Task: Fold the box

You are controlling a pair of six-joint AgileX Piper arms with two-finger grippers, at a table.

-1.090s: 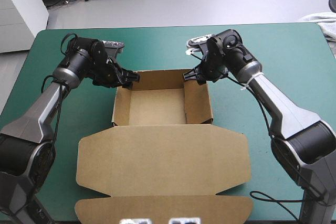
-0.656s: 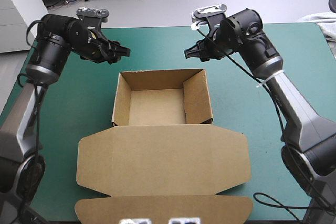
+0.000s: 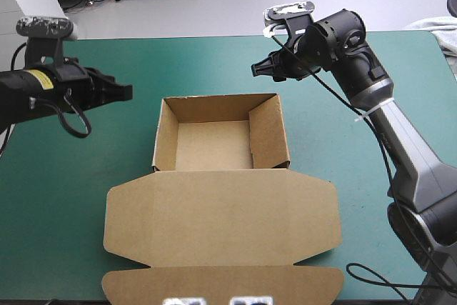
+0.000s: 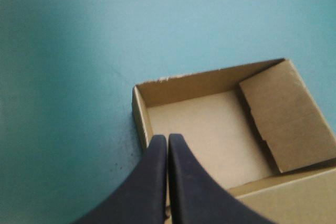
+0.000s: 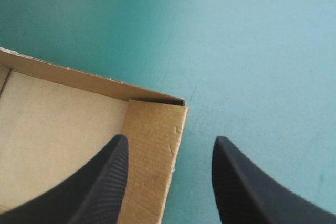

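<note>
Shows box (image 3: 213,146) open in middle of bench (image 3: 343,105). Nearest robot, has lid (image 3: 221,213) lying flat on teal-green top, reaching near edge. Behind lid, has walls (image 3: 166,133) standing up. Puts left end effector (image 3: 126,93) off box's far left corner, black fingers (image 4: 152,182) pinched together, apart from box. Puts right end effector (image 3: 257,69) just beyond far right corner, fingers partly open, also apart from box.

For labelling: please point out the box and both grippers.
box (image 3: 213,146), high view, tray floor
left gripper (image 4: 167,139), left wrist view, shut fingertips
right gripper (image 5: 171,139), right wrist view, between open fingertips
</note>
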